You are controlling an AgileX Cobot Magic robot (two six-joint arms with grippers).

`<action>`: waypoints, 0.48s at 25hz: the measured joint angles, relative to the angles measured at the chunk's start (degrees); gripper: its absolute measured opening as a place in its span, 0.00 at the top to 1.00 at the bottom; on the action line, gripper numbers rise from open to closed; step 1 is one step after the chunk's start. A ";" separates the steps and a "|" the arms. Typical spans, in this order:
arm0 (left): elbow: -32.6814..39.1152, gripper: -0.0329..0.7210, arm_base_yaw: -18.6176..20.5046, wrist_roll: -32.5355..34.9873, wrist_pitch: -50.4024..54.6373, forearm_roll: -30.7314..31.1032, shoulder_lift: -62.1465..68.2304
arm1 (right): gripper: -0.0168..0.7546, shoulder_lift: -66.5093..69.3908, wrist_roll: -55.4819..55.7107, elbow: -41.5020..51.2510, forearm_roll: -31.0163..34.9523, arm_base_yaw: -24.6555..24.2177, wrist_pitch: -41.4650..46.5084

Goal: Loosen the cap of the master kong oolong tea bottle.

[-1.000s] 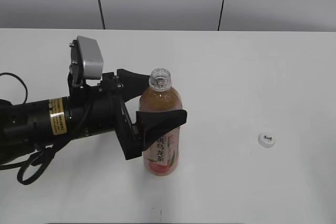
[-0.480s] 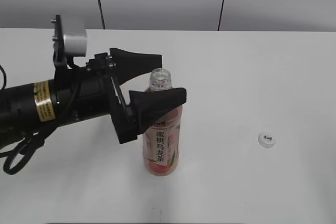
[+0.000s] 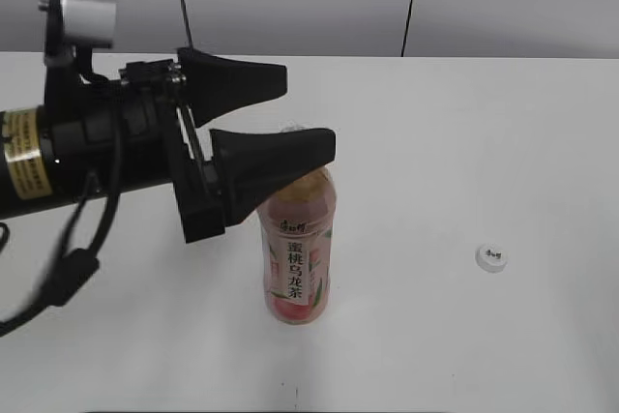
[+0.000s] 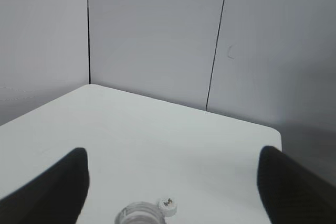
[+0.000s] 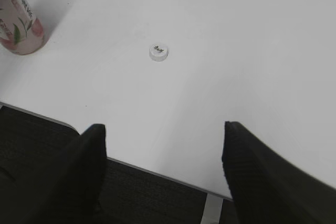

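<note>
Bottle (image 3: 298,258) stands upright at lower centre, neck bare. Cap (image 3: 492,258) lies on the table at right, well apart. Left gripper (image 3: 305,111), wide open and empty, hangs above the bottle; right gripper (image 5: 163,156), open and empty, is nearer the cap.

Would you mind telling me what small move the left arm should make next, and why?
Probably keep retracting up and away: the left end effector is open above the bottle, whose neck is bare, and the cap lies apart on the table.
</note>
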 joint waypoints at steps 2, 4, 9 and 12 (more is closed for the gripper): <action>0.00 0.17 0.00 -2.25 3.04 0.61 -2.81 | 0.30 0.00 0.00 0.00 0.00 0.00 0.00; 0.00 0.17 0.00 -4.55 6.12 1.34 -5.96 | 0.30 0.00 0.00 0.00 0.00 0.00 0.00; 0.00 0.17 0.00 -11.88 12.64 4.39 -12.79 | 0.30 0.00 0.00 0.00 0.00 0.00 0.04; 0.00 0.17 0.00 -16.22 13.76 8.32 -16.16 | 0.30 0.00 0.00 0.00 0.00 0.00 0.04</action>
